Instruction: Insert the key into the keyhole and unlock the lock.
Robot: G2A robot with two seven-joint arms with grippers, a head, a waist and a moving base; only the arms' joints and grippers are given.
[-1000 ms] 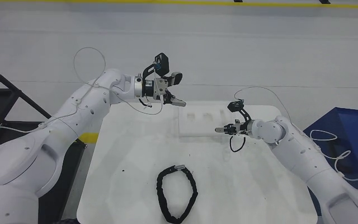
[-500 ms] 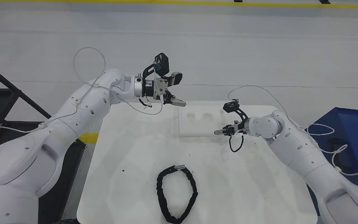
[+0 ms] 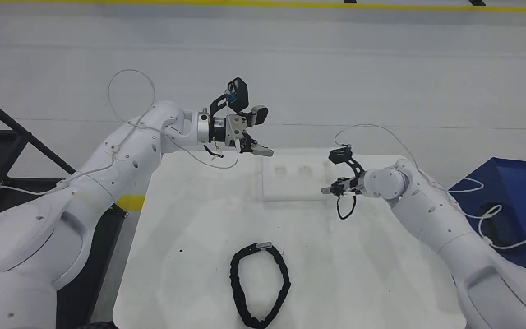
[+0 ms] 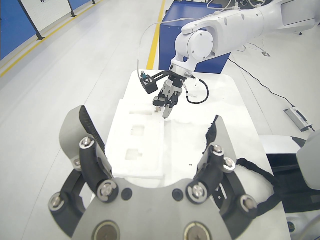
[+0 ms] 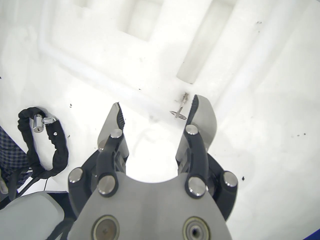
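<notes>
We're seeing the right end effector gaping around the key at the foam tray edge, left end effector gaping too, lock well apart

Over the last second my right end effector crept a little further over the foam tray and then drew back, so its tips now sit about where they began. Meanwhile my right wrist shifted slightly toward the far edge of the surface, and the forearm behind it swung in closer.
</notes>
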